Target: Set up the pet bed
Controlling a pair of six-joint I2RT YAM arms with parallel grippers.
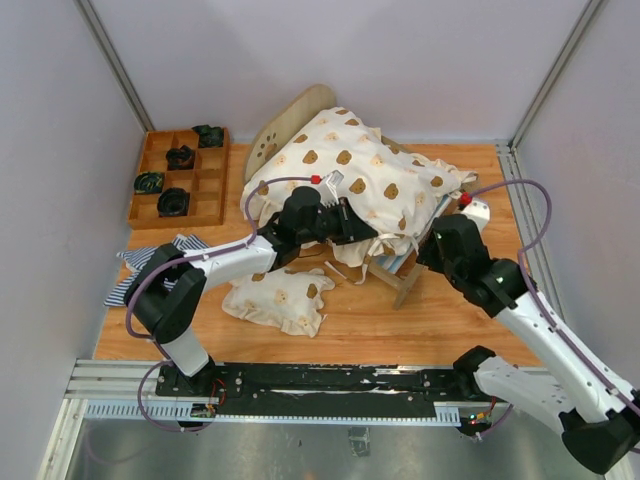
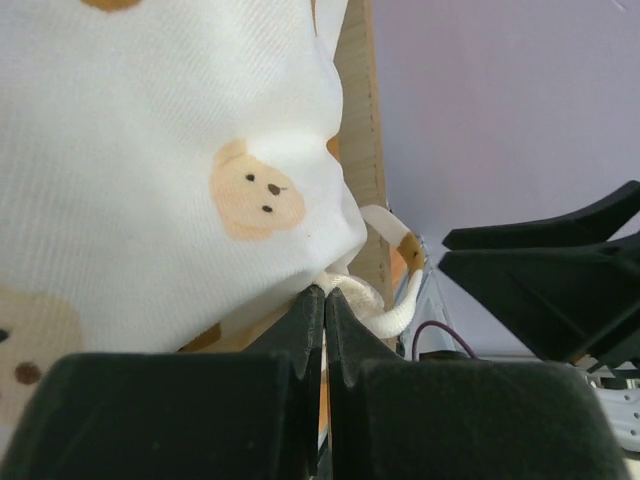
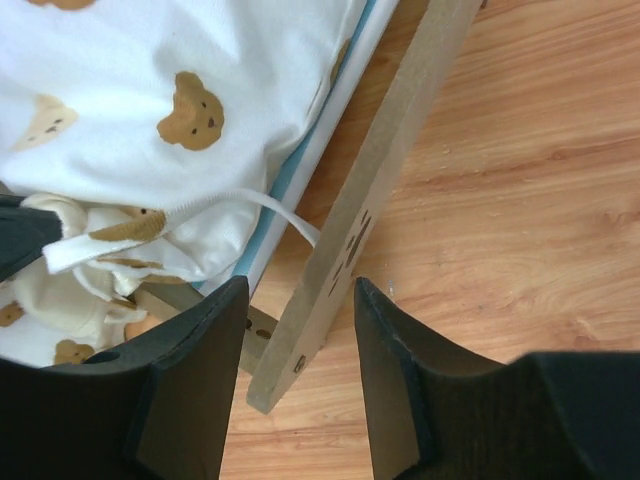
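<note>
The pet bed's arched plywood headboard [image 1: 290,125] stands at the back, and the cream bear-print quilt [image 1: 360,170] is heaped over the frame. At the quilt's front edge my left gripper [image 1: 350,228] is shut. In the left wrist view its tips [image 2: 323,295] pinch a cloth tie strap, with a plywood board [image 2: 360,150] behind. My right gripper [image 1: 432,250] is at the bed's foot end. The right wrist view shows it [image 3: 300,290] open, one finger on either side of the plywood footboard [image 3: 350,240] and apart from it. A blue mattress edge [image 3: 300,160] shows under the quilt [image 3: 150,90].
A brown compartment tray [image 1: 150,200] with dark items sits at the back left. A small bear-print pillow [image 1: 280,300] lies on the table in front of the bed. Blue-and-white striped cloth [image 1: 140,270] lies at the left edge. White walls enclose three sides.
</note>
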